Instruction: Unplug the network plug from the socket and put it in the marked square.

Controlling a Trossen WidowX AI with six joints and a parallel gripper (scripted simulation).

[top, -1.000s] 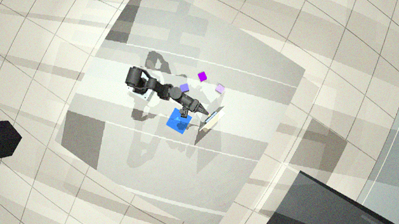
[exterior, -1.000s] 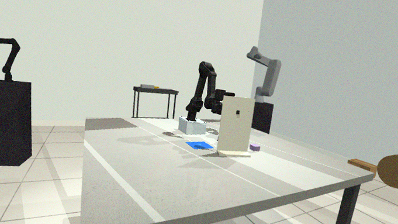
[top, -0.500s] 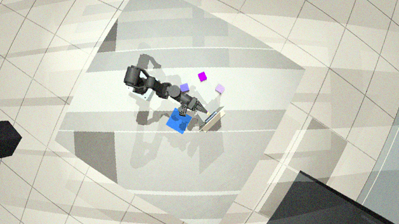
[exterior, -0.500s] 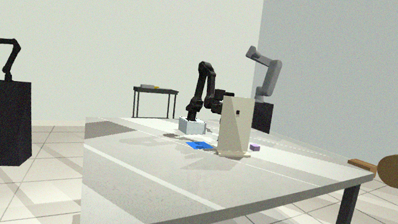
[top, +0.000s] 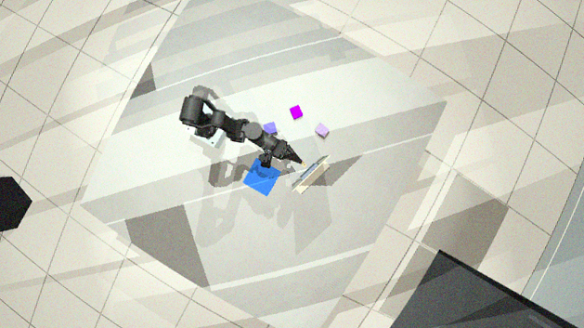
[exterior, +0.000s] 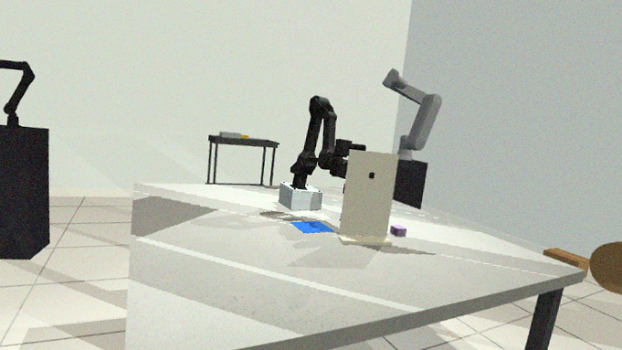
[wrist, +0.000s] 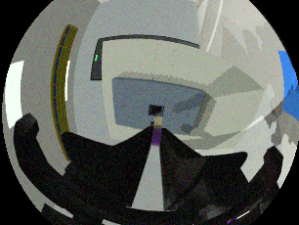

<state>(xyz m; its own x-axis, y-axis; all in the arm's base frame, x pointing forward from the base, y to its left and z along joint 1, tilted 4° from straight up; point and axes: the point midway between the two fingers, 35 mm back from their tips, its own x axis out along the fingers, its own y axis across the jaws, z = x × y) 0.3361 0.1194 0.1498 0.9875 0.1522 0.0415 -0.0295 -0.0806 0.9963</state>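
The upright beige panel has a blue-grey front area with a dark socket opening. My gripper is shut on the plug, which is purple with a pale tan tip. In the wrist view the tip shows below the dark opening, and in the top view a small gap shows between the tip and the panel. The plug looks out of the socket. Its tab cannot be made out. The marked blue square lies beside the panel. The panel hides my fingers in the exterior view.
A magenta cube, a pale purple cube and a violet-blue block stand on the table on the side of the arm away from the blue square. The violet-blue block is close beside the forearm in the top view.
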